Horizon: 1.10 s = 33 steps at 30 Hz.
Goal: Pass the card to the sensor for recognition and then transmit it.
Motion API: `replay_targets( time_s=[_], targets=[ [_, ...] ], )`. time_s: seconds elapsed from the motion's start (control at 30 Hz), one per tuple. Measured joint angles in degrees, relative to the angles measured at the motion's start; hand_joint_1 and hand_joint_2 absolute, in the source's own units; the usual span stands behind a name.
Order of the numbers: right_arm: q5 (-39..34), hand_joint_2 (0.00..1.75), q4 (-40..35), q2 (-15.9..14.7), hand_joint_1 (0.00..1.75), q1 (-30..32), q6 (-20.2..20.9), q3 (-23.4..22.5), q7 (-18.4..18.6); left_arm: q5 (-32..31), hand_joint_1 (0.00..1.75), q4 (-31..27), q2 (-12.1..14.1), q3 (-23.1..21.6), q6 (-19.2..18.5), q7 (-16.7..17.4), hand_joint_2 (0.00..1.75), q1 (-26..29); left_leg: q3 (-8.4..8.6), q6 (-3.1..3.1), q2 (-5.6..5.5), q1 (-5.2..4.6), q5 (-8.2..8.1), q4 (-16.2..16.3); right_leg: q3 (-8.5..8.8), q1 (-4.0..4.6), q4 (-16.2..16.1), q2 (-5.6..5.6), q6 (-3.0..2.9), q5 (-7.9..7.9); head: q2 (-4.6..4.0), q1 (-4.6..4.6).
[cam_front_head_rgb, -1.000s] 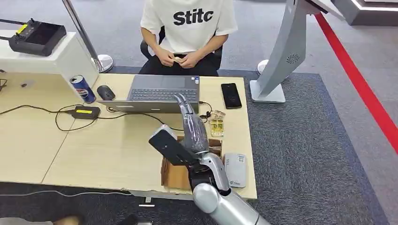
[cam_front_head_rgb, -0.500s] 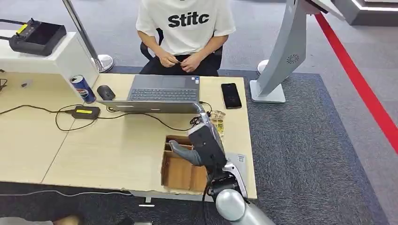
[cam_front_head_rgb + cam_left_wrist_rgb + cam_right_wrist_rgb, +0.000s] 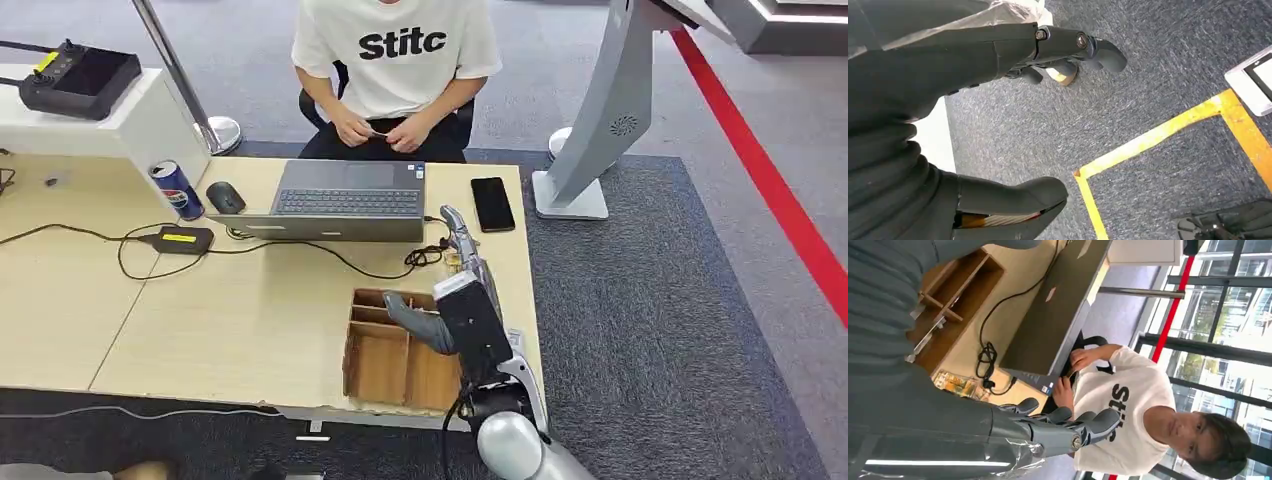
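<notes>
My right hand (image 3: 468, 315) hovers over the right end of the wooden table (image 3: 250, 310), between the open wooden box (image 3: 385, 365) and the table's right edge. Its fingers stretch out toward the black phone (image 3: 492, 203), the thumb sticks out over the box, and it holds nothing. It covers the white card reader, of which only a sliver (image 3: 517, 345) shows. In the right wrist view my right hand (image 3: 1048, 432) points toward the seated person (image 3: 1128, 405). My left hand (image 3: 998, 50) hangs over the carpet with thumb and fingers apart, holding nothing.
A laptop (image 3: 348, 200) faces the person (image 3: 400, 60), who fiddles with something small. A coiled cable (image 3: 425, 257) and a clear packet (image 3: 955, 385) lie by my fingertips. A can (image 3: 177, 188), mouse (image 3: 225, 197) and power brick (image 3: 182, 240) sit at the left. A grey kiosk stand (image 3: 590, 130) rises on the right.
My right hand has swung from above the box toward the table's right edge and turned, its fingers now reaching further forward. It now covers the white card reader.
</notes>
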Motion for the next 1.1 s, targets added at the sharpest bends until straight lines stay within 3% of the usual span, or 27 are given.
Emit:
replay_targets(
  time_s=[0.1,0.5,1.1],
  targets=[
    [2.72,1.75,-0.18,-0.22,0.00,0.13,-0.37,0.00,1.13,0.00,0.00,0.00,0.00,0.15,0.00,0.00,1.75,0.02,0.00,0.00,0.00,0.00,0.00,0.00,0.00,0.00,0.00,0.00,0.00,0.00,0.00,0.00],
    [35.96,1.75,-0.61,-2.34,0.00,2.32,-4.92,0.28,10.52,-0.31,0.00,0.00,0.00,0.50,-0.07,0.35,1.75,0.42,-0.01,0.00,0.00,0.00,0.00,0.00,0.00,0.00,0.00,0.00,0.00,0.00,0.00,0.02],
    [46.08,1.75,0.30,-3.39,0.00,3.10,-4.76,0.74,12.02,-1.11,0.00,0.00,0.00,0.50,-0.59,1.05,1.75,0.29,0.00,0.00,0.00,0.00,0.00,0.00,0.01,0.00,0.00,0.00,0.00,0.00,0.00,0.02]
  ],
)
